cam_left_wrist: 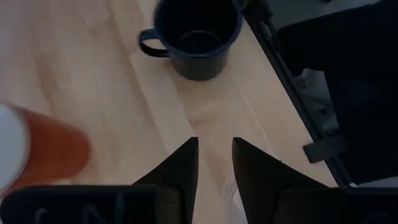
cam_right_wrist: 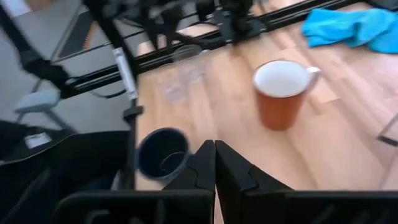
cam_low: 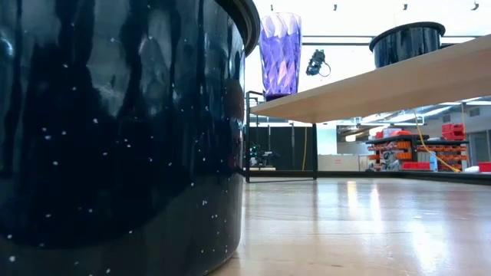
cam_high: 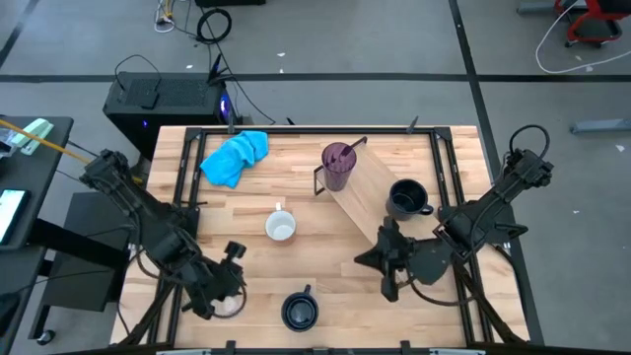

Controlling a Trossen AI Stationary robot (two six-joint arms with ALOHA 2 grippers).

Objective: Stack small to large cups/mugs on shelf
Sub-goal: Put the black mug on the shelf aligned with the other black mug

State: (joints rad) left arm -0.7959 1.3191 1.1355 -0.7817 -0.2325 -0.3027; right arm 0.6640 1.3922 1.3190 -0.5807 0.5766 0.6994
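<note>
Now left hand [cam_high: 225, 296] is above clear glass [cam_high: 230, 306] near navy mug [cam_high: 300, 311].

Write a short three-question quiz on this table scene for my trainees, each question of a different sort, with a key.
1. True or false: the purple tumbler stands on the shelf.
2. Which cup shares the shelf with it?
A. the white mug
B. a dark mug
C. a clear glass
3. Fill in: the blue cloth lies nearest the table's back-____ corner in the high view.

Key
1. True.
2. B; the white mug stands on the tabletop, and a second dark mug near the front edge.
3. Left.
</note>
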